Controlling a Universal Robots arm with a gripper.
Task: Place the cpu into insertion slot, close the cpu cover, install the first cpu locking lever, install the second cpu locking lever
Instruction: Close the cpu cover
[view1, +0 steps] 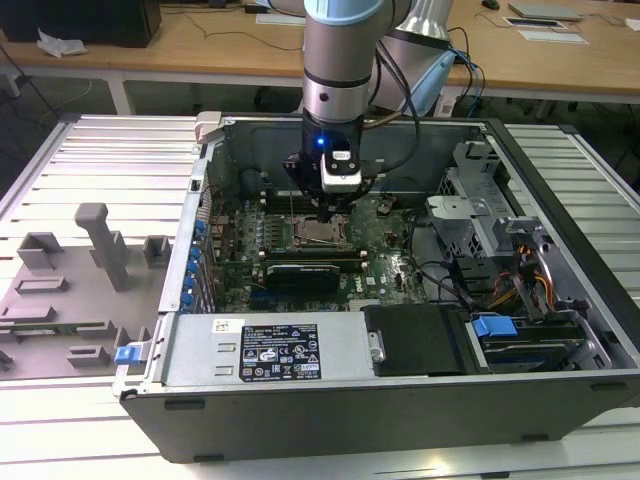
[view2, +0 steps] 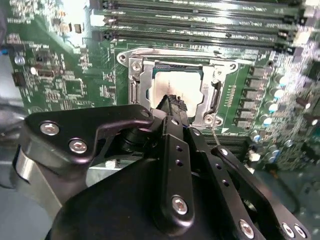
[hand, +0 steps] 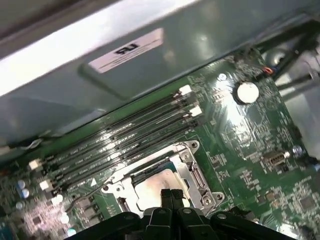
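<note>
Two of the four steps look done, judging by how things lie; the small flat square cpu with its pale silver-tan metal top (view2: 166, 86) sits flat in the square silver-rimmed insertion slot (view2: 131, 64) on the green circuit board (view2: 75, 87), just beside the long narrow black memory slots (view2: 190, 25); the thin silver metal cpu cover, a square frame with a large window (view2: 142, 82), appears to be folded down around the chip, its bars lying along the chip's edges in both wrist views, though I cannot tell whether it is pressed fully flat.

The black two-fingered gripper (view2: 175, 103) hangs right over the chip's near edge; its fingertips are clenched together with nothing visible between them, and whether they touch the chip or hover just above it is not clear; in the exterior view the arm stands upright over the socket inside the open grey metal computer case (view1: 300, 400).

The two locking levers are hard to make out; a thin pale wire rod (view2: 216, 137) stands away from one corner of the socket in the second wrist view, so I judge that at least one lever is not latched; both lever steps seem left to do, putting the work at about its midpoint.
</note>
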